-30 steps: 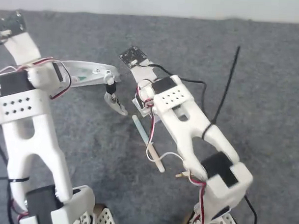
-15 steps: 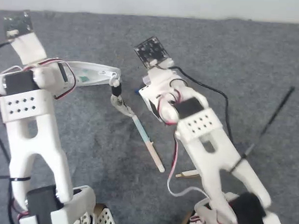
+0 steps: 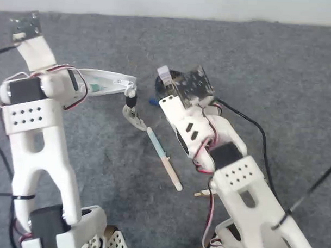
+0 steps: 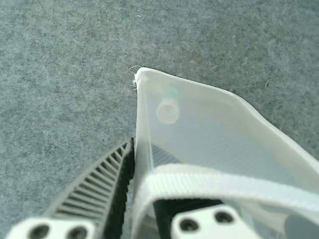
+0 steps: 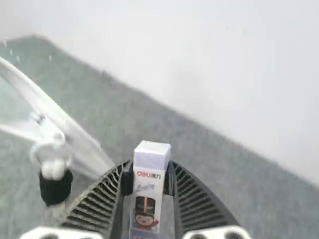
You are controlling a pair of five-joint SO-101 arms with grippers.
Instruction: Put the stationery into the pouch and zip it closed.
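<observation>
Grey felt (image 3: pixel 276 62) below, my right gripper (image 5: pixel 147 170) pinches the eraser (image 5: pixel 151 154) between its fingers, and my left gripper (image 4: pixel 141 162) clamps the pouch (image 4: pixel 199 134) wall, so I'd centre the eraser over the mouth beside those left fingers before releasing.

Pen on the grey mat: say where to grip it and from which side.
Grip the pen at mid-barrel, straight down from above, closing across its thin width. It lies flat and slanted, and its far end sits by the zip pull hanging from the pouch, so the middle looks freest. The right gripper holds an eraser.
</observation>
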